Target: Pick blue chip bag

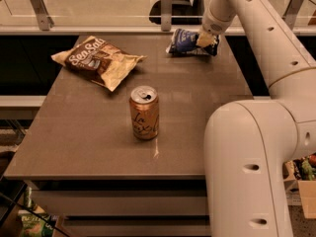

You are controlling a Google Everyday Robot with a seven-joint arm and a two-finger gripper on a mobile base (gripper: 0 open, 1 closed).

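The blue chip bag (185, 41) is a small dark-blue crinkly bag with white edges. It lies at the far right edge of the brown table (98, 147). My gripper (205, 39) reaches down from the white arm and sits right on the bag's right end, touching it. The gripper's tan tip covers part of the bag. The bag looks to be resting on the table top.
A larger brown-and-tan "Sea Salt" bag (96, 60) lies at the far left. An orange drink can (144, 112) stands upright mid-table. My arm's bulky white body (247, 167) fills the right foreground. A glass rail (98, 14) runs behind the table.
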